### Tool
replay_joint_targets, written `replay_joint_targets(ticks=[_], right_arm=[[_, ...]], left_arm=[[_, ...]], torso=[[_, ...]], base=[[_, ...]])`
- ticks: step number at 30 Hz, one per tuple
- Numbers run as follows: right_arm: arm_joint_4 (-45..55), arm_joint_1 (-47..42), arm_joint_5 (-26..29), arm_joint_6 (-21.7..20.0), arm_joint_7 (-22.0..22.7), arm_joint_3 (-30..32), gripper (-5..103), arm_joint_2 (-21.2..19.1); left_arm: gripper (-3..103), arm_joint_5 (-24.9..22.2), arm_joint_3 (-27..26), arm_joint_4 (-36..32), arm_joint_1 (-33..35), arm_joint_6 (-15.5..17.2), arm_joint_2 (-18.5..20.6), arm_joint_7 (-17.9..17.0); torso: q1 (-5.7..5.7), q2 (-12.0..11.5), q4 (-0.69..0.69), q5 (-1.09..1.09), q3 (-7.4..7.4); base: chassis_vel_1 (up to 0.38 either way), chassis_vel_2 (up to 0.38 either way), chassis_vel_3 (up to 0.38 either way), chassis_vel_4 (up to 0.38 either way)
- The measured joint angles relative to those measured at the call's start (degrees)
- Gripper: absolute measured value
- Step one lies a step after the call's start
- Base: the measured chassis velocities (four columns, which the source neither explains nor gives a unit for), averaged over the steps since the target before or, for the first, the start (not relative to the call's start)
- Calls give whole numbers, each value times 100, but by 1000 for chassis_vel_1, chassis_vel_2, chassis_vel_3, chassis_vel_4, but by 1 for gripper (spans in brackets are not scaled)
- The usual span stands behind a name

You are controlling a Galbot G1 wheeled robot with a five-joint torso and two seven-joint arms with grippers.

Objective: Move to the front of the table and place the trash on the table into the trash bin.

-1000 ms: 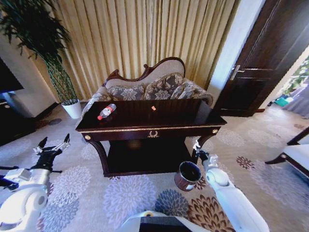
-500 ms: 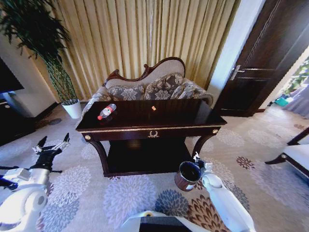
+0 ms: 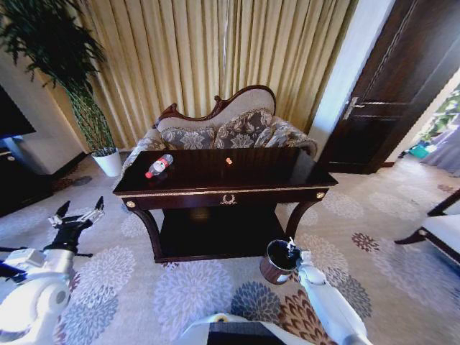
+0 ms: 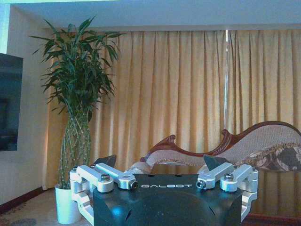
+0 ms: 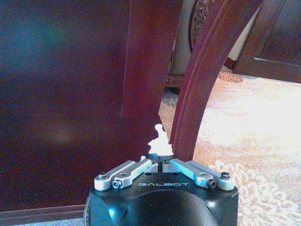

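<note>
The right gripper [image 3: 290, 246] sits low at the front right of the table [image 3: 223, 188], right at the shiny rim of the trash bin [image 3: 277, 261] that stands on the carpet by the table's right leg, and its jaws are pinched together on a small white paper wad [image 5: 160, 142], which sticks out past the fingertips in the right wrist view with the curved table leg [image 5: 207, 70] close behind it. The step in hand looks like dropping this wad into the bin, so the thing to get right is position before release: the wad should hang squarely over the dark mouth of the bin, not over the rim or the carpet on the near side, and from the head view the gripper seems just at the rim's edge, so I cannot tell that it is fully centred. A light scrap like this can cling to a finger pad, so opening fully and pausing should help. 2 pieces of trash lie on the tabletop: the clear bottle [image 3: 159, 165] with its red cap near the left end and a tiny orange scrap [image 3: 228, 161] near the middle. The left gripper [image 3: 75, 215] is parked well left of the table, jaws spread wide and empty
</note>
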Motion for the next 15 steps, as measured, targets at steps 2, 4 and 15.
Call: replay_joint_targets(ticks=[2, 4, 15], right_arm=[[7, 9, 12, 0, 0, 3, 0, 0], [17, 19, 38, 0, 0, 4, 0, -5], [88, -26, 50, 21, -16, 2, 0, -13]], left_arm=[[100, 0, 0, -1, 0, 1, 0, 0], [100, 0, -3, -1, -1, 2, 4, 0], [100, 0, -11, 5, 13, 2, 6, 2]], torso=[[0, 0, 0, 0, 0], [0, 0, 1, 0, 0], [0, 0, 0, 0, 0]], base=[[0, 0, 0, 0], [0, 0, 0, 0], [0, 0, 0, 0]])
